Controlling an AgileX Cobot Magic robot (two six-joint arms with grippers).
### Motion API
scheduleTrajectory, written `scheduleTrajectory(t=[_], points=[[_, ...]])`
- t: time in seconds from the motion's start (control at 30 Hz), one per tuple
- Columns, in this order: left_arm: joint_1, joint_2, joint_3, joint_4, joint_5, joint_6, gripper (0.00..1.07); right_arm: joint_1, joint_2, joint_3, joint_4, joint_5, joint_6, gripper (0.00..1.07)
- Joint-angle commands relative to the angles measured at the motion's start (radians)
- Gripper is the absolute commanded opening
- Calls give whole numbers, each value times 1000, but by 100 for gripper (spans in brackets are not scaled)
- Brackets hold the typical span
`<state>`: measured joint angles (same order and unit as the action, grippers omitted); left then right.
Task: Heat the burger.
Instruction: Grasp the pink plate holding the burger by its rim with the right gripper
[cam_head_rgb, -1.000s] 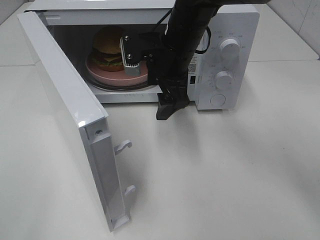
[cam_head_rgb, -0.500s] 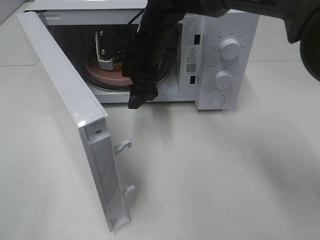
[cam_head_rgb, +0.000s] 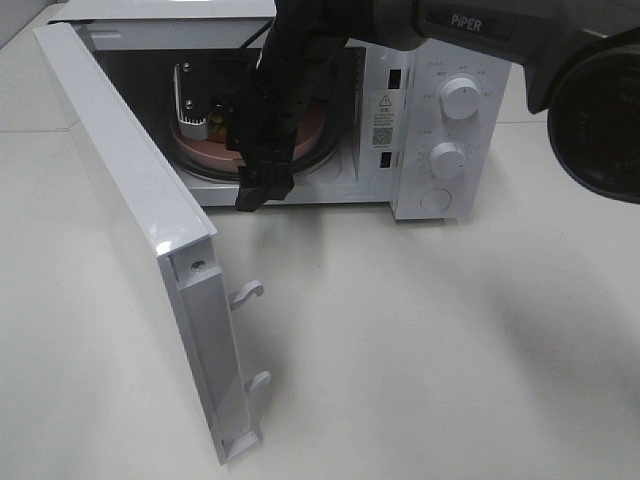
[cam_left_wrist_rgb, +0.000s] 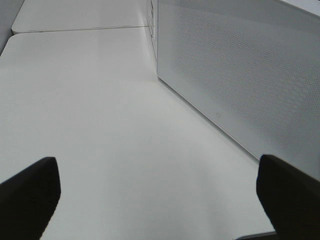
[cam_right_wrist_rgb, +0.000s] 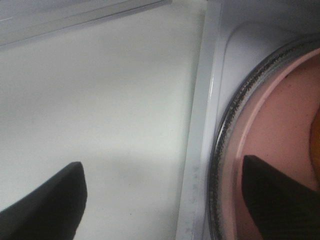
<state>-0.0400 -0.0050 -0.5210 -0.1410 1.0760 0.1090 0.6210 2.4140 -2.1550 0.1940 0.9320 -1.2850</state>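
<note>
My right gripper (cam_right_wrist_rgb: 162, 167) hangs spread and empty over the microwave (cam_head_rgb: 440, 110) sill, since the pink plate (cam_right_wrist_rgb: 270, 125) under one finger sits on the turntable. Beyond my fingers, on that plate, is the burger (cam_head_rgb: 210, 122), mostly hidden by my arm.

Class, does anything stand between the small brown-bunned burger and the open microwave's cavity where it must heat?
Nothing visible: the burger, mostly hidden by the arm, already sits on the round pink plate inside the white microwave. Only the right gripper hangs across the front sill, in the open white door's closing path.
</note>
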Motion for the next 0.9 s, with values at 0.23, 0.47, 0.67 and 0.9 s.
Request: scheduleTrajectory(t=[0.23, 0.47, 0.67, 0.9], points=[[2, -4, 2, -2, -1, -2, 102, 1, 7, -8, 21, -87, 70, 83], [2, -4, 2, -2, -1, -2, 102, -4, 16, -8, 20, -98, 104, 83], [2, -4, 2, -2, -1, -2, 102, -4, 16, -8, 18, -101, 107, 83], [2, -4, 2, -2, -1, -2, 102, -6, 16, -8, 18, -102, 107, 83]])
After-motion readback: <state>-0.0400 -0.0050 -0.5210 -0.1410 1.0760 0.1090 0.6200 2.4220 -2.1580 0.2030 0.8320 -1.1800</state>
